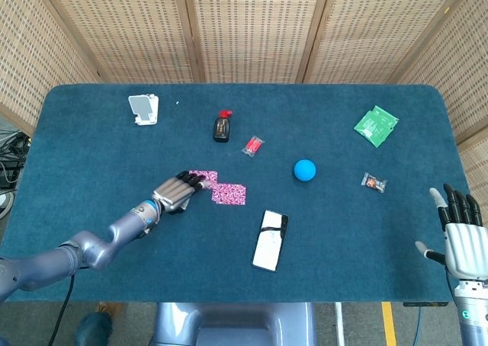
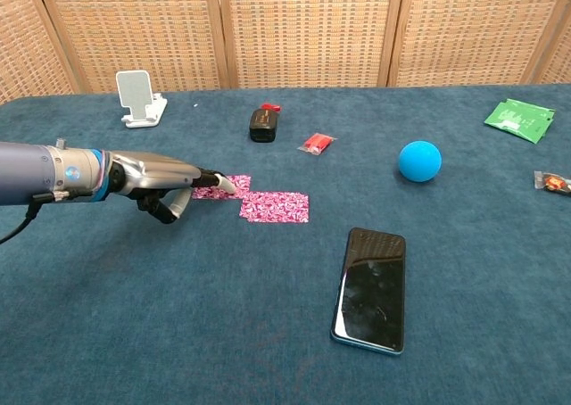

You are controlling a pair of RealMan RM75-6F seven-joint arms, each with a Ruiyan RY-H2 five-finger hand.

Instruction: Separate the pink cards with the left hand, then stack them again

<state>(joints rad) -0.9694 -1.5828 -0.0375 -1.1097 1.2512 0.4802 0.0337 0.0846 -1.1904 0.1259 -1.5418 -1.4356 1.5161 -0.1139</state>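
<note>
At least three pink patterned cards lie on the blue table. The lower cards lie stacked, slightly offset. Another pink card (image 1: 204, 177) (image 2: 225, 187) lies up and to the left of them, overlapping or touching at one corner. My left hand (image 1: 175, 193) (image 2: 161, 177) reaches in from the left with its fingers stretched out flat, the fingertips pressing on that card. My right hand (image 1: 459, 238) hovers at the table's near right corner, fingers spread, holding nothing; the chest view does not show it.
A black phone (image 1: 270, 240) (image 2: 370, 286) lies right of the cards. Further off are a blue ball (image 1: 305, 170) (image 2: 419, 161), a red wrapper (image 1: 252, 145), a black and red item (image 1: 222, 126), a white phone stand (image 1: 143, 108), a green packet (image 1: 376, 125) and a small snack packet (image 1: 374, 182).
</note>
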